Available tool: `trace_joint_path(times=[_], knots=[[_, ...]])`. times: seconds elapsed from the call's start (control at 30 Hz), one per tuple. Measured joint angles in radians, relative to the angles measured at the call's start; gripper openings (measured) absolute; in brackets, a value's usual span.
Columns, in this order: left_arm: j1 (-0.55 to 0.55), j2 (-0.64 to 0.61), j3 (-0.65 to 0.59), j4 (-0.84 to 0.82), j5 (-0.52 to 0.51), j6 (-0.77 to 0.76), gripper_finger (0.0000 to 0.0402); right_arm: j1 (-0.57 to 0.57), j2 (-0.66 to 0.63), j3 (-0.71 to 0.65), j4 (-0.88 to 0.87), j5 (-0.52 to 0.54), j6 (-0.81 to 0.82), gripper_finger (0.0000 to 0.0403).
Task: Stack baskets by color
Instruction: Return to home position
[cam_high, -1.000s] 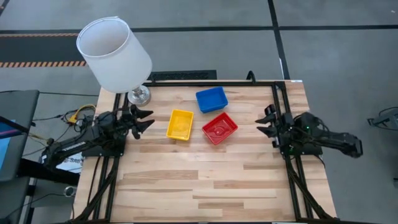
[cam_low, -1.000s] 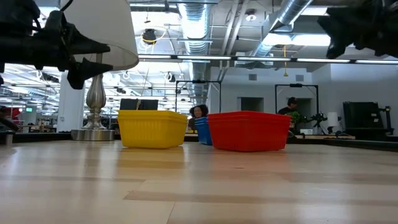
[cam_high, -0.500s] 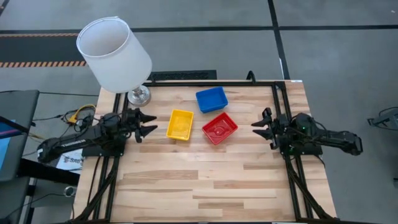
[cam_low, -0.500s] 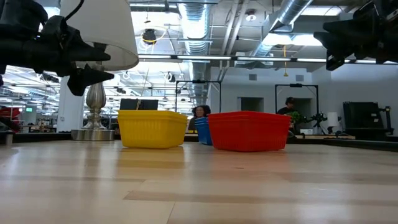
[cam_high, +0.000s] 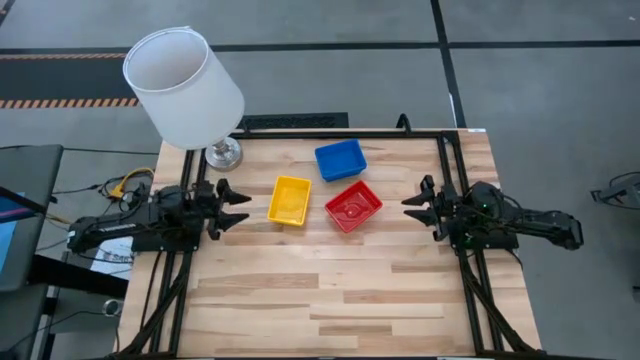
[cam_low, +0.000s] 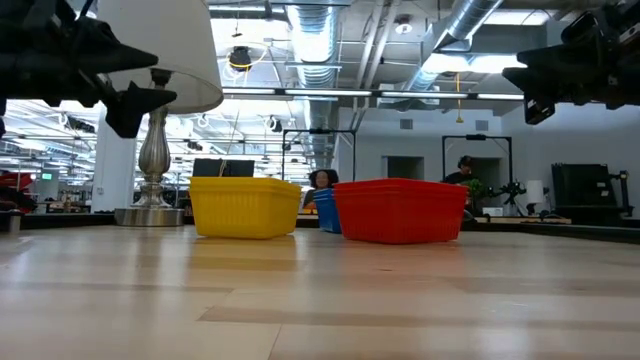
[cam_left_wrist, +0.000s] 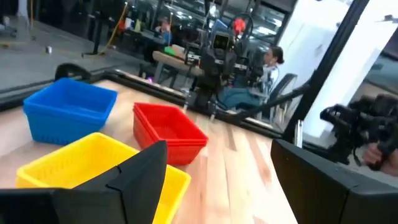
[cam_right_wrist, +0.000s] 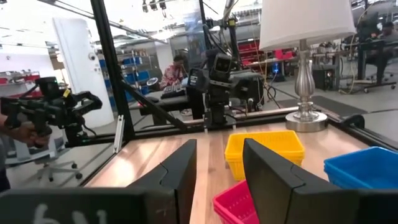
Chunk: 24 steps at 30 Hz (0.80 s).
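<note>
Baskets: three single-colour piles grouped on the far half of the table (cam_high: 330, 290); from above I see none lying loose
Yellow pile (cam_high: 290, 199): leftmost of the three, just beside the red one; they do not touch
Blue pile (cam_high: 340, 160): at 1 o'clock from the yellow, closest to the far edge
Red pile (cam_high: 353, 206): at 3 o'clock from the yellow, 6 o'clock from the blue
Left gripper (cam_high: 243, 206): at 9 o'clock from the yellow pile, near it but apart, fingers spread wide with nothing between them
Right gripper (cam_high: 415, 205): at 3 o'clock from the red pile, well apart, fingers parted and empty
Change: over the last second the left one has swung a touch toward 6 o'clock and the right one has crept slightly toward 9 o'clock; the piles have not shifted
Meaning: I judge the sorting finished, with both arms only settling toward rest and nothing left for me to pick up
Lamp (cam_high: 183, 85): far left corner, 11 o'clock from the yellow pile
Watch: I would keep the left side's retreat clear of the lamp's base
</note>
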<state>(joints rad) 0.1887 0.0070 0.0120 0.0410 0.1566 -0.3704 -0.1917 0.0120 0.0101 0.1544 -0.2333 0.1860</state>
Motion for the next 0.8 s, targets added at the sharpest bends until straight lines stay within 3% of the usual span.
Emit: trace_joint_path(times=[0.47, 0.8], knots=[[-0.008, 0.004, 0.001, -0.025, -0.191, 0.018, 0.0276, 0.0, 0.0, 0.0, -0.009, 0.0, -0.001, 0.0154], [-0.008, 0.006, 0.002, -0.024, -0.211, -0.087, 0.0276, 0.0, 0.0, 0.0, -0.053, 0.0, -0.003, 0.0157]])
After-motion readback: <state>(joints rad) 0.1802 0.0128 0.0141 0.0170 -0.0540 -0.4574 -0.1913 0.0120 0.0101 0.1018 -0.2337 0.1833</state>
